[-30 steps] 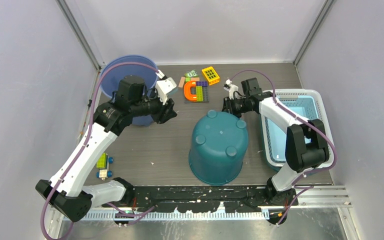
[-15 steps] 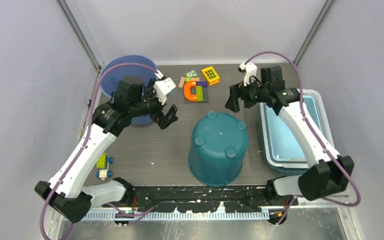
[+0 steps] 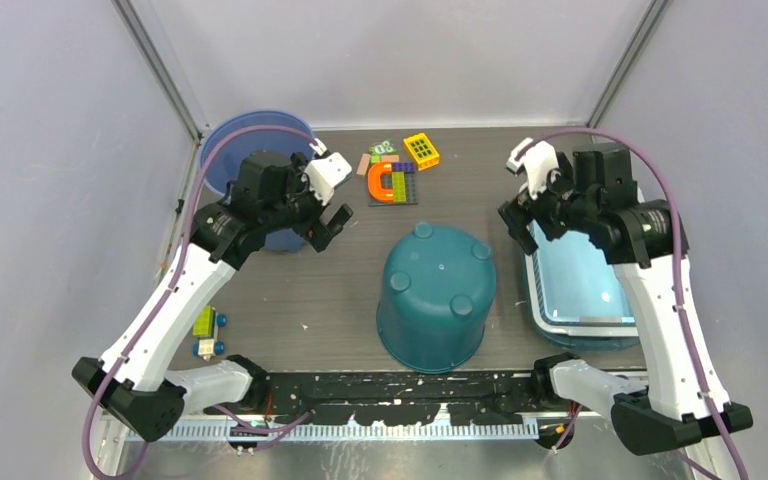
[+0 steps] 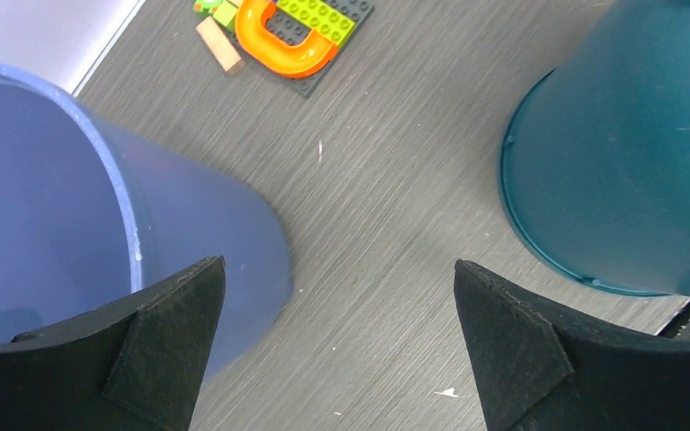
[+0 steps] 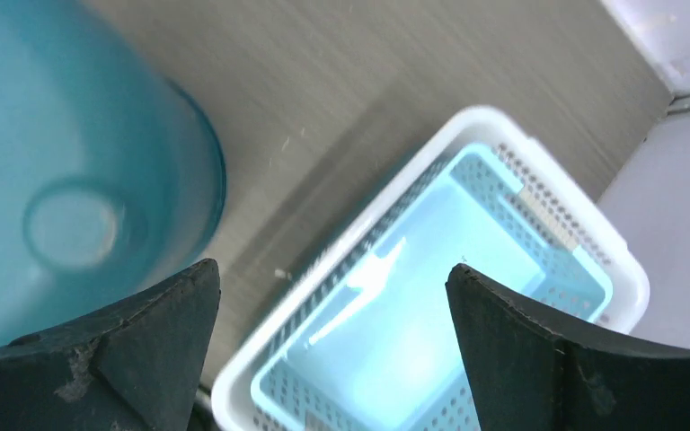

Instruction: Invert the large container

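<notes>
The large container, a teal bucket (image 3: 435,295), stands upside down in the middle of the table, its base with round feet facing up. It also shows in the left wrist view as a teal wall (image 4: 629,153) and in the right wrist view as a teal base (image 5: 72,171). My left gripper (image 3: 327,228) (image 4: 339,262) hangs open over bare table, to the bucket's upper left and apart from it. My right gripper (image 3: 522,225) (image 5: 333,266) hangs open and holds nothing, to the bucket's upper right over the basket's left rim.
A blue bucket (image 3: 230,150) (image 4: 54,197) stands at the back left under my left arm. A white and light-blue basket (image 3: 632,195) (image 5: 359,233) sits at the right. Toy blocks with an orange horseshoe (image 3: 390,182) and a yellow piece (image 3: 421,150) lie at the back; a small toy (image 3: 207,330) lies front left.
Both grippers have opened wide. The right arm rose and swung right, from beside the teal bucket to over the basket. The left gripper drew back slightly left.
</notes>
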`<state>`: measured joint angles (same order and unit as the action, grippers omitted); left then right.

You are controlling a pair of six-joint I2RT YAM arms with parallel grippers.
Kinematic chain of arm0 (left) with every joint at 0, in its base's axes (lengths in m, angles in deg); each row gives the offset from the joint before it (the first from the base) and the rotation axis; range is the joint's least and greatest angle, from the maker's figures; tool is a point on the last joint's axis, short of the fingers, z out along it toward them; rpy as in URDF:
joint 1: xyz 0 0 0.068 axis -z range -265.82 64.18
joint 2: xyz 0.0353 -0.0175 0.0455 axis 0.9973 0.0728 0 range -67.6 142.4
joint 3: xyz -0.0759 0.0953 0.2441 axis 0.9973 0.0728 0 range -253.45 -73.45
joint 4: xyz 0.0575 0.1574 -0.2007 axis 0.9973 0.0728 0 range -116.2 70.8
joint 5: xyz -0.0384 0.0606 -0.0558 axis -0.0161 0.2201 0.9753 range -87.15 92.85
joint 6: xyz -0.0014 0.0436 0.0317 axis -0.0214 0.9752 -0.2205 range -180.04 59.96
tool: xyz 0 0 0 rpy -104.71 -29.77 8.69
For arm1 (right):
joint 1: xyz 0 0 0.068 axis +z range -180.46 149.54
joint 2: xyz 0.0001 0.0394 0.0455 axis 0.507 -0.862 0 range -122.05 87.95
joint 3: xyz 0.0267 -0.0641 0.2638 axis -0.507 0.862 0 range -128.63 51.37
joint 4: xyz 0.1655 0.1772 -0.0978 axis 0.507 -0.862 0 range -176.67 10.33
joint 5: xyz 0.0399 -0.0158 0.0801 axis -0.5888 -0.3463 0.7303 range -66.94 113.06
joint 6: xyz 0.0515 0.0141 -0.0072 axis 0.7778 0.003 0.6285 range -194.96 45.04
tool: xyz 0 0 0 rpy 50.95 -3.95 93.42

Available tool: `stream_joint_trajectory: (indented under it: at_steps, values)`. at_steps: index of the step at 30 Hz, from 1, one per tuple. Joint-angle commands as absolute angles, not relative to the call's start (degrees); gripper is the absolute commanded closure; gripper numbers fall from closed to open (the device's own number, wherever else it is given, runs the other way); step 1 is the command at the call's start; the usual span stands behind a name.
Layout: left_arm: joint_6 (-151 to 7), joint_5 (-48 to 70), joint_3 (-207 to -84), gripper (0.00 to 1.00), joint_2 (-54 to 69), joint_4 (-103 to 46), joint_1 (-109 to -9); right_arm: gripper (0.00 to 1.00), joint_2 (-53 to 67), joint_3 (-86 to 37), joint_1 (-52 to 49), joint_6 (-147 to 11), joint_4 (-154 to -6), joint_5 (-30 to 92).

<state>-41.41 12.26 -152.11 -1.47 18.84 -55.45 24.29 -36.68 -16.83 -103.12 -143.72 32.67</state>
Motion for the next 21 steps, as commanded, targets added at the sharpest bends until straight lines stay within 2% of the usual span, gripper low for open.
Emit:
stream_joint_trajectory:
  at_steps: [1,5,10,16,21]
  values:
    - [-39.88,6.7,-153.27,0.0,-0.56,19.38,-55.3,0.0,26.68,-39.15,-17.01,-113.87,-161.59,30.78]
    - [-39.7,5.94,-152.27,0.0,-0.25,18.94,-55.27,0.0,27.81,-37.87,-16.96,-119.12,-171.32,34.7]
    - [-39.68,8.53,-151.96,0.0,-0.28,19.14,-55.24,0.0,28.22,-35.38,-16.83,-125.46,-179.14,45.27]
    - [-39.34,9.71,-151.82,0.0,-0.46,19.67,-55.24,0.0,28.02,-31.38,-14.15,-127.86,-178.16,54.91]
    - [-38.65,10.31,-150.62,0.0,-1.71,19.55,-55.24,0.0,27.57,-27.4,-10.89,-122.48,-169.71,59.94]
